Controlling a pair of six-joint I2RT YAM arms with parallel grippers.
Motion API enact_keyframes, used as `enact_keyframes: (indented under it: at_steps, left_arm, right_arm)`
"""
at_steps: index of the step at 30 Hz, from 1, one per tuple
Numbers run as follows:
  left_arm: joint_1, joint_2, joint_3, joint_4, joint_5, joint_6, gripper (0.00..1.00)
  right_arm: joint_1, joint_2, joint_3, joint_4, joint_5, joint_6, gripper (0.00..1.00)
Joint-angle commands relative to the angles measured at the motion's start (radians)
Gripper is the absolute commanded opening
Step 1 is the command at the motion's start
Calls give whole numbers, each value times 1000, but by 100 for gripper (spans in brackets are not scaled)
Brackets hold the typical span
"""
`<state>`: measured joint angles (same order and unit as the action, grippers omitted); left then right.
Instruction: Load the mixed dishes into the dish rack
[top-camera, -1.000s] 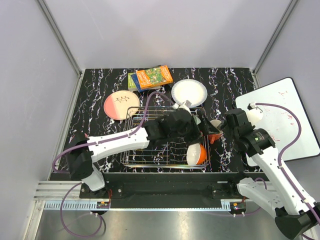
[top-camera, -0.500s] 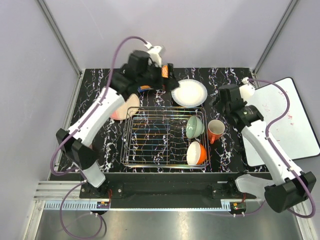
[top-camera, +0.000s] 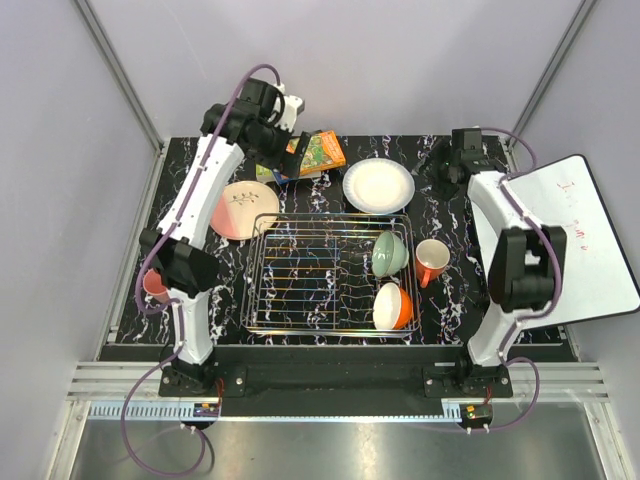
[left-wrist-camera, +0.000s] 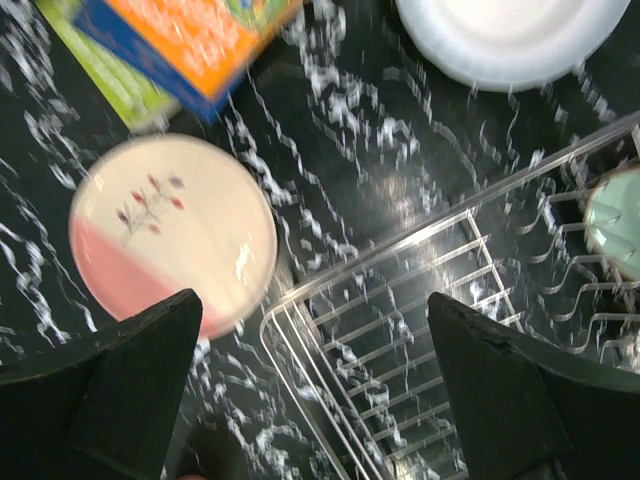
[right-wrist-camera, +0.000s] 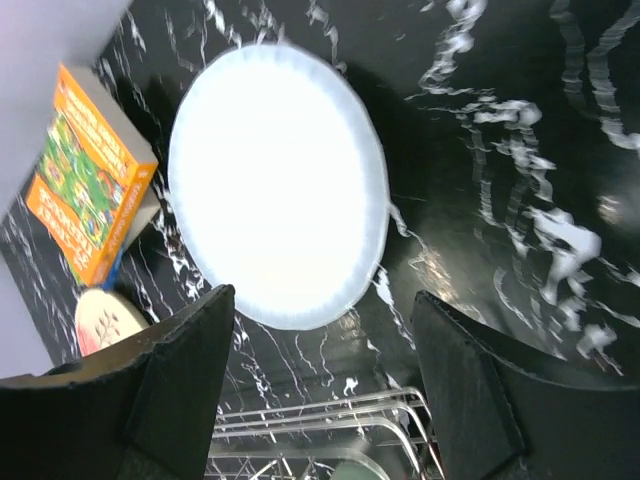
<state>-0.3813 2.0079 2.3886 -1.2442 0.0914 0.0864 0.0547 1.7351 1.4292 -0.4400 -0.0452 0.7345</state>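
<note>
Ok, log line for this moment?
dish rack: pale green bowl, orange bowl | table: white plate, pink-and-cream plate, orange-red mug | left fingers: open, empty | right fingers: open, empty

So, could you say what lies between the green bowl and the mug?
Top view: only the dish rack's right wire wall; green bowl inside, mug outside.

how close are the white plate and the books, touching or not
Apart: right wrist view shows bare black table between the white plate and books.

- Top cam: high, rear, looks down on whole table (top-camera: 445, 312).
- L wrist: faces down over pink plate (left-wrist-camera: 170, 240), rack (left-wrist-camera: 400, 330) corner.
- R wrist: faces down over white plate (right-wrist-camera: 278, 185).
- All share plates, books (right-wrist-camera: 85, 190), rack.
</note>
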Motion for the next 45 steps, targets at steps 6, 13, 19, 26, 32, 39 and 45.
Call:
enact_keyframes:
  at_steps: [6,13,19,26,32,39,45]
  left_arm:
    - [33,-75,-22,26,27,-40,99]
    - [48,-101,-80,28,45,-50,99]
    - [51,-129,-134,6,-53,-31,99]
    - [53,-225,-268,57,-79,-19,99]
    - [53,-251,-318,81,-73,-19,99]
    - [53,-274,-359,100,-62,-13,99]
    - [53,-282,-358,107,-62,-11,99]
  right_arm:
    - [-32,213,132,43,-114,-84,78]
    - [-35,300,172,50,-91,-104,78]
    - [-36,379,183,98,-139,-70,76]
    - [-36,454,218,92,-188,-60,76]
    - [-36,521,246,133,-261,-27,73]
    - [-30,558,238,161,-292,-14,62]
    - [-29,572,218,127,-260,-9,39]
